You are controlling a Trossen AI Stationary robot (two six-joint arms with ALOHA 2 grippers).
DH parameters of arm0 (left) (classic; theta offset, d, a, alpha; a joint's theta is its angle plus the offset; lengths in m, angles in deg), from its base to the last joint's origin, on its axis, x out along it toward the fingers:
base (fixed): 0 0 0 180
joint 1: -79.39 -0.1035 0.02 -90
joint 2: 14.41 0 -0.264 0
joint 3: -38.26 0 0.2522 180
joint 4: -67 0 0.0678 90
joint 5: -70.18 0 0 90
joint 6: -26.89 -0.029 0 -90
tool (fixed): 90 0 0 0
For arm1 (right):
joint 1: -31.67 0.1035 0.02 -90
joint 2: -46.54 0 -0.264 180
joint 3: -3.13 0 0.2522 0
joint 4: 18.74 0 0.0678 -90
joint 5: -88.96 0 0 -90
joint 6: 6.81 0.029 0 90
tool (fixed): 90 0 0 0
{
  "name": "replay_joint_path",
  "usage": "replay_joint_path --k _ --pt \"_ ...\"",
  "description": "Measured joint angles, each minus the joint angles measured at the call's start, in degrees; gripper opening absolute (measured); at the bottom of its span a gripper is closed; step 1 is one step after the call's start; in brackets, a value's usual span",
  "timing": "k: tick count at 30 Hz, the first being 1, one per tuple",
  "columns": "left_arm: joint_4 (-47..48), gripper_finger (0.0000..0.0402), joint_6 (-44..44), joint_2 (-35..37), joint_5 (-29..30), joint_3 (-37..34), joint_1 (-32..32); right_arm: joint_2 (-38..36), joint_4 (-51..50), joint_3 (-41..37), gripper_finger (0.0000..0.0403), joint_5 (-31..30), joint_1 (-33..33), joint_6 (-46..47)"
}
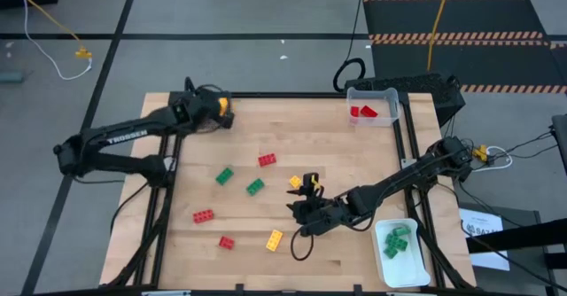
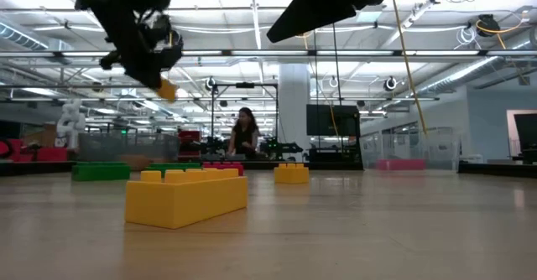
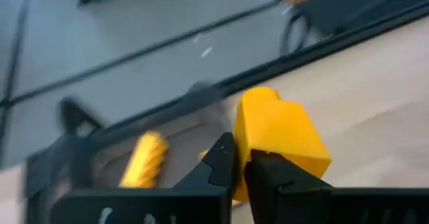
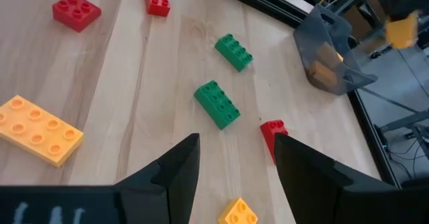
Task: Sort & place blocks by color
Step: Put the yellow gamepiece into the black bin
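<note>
The left end effector (image 1: 222,106) hangs above the far left corner of the wooden table (image 1: 292,128), clenched on a small yellow-orange studded plastic brick (image 3: 280,135). The right end effector (image 4: 234,158) is released, well up over the table's middle; red (image 4: 76,11) and green (image 4: 217,104) studded bricks lie just ahead of its fingers.

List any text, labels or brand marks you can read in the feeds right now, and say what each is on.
"TROSSEN": white lettering along the left arm in the high view.
Paper sheet on the floor beside the table's right edge: has printing, too small to read.
White marks on the left gripper's body in its wrist view: cut off at the picture's edge, unreadable.
No readable text on the blocks, the trays or in the room behind.
</note>
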Motion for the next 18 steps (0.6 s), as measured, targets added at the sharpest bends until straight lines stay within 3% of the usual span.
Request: replay_joint_path --k 4,11,14,18 --pt "0.2 0.0031 0.0 -2.8 -3.0 0.0 -7.2 0.0 -0.1 0.0 0.0185 0.0 0.0 0.7" --pt "0.6 0.0028 -2.2 -10.1 -9.5 0.0 -13.8 0.0 -0.2 0.0 0.0185 0.0 0.4 0.3" --pt "0.0 0.0054 -3.6 -12.7 -11.4 0.0 -14.7 0.0 -0.3 0.0 0.0185 0.0 0.4 0.3" --pt "-0.4 0.0121 -5.0 -14.5 -12.9 0.0 -14.8 0.0 -0.6 0.0 0.0185 0.0 0.4 0.5"
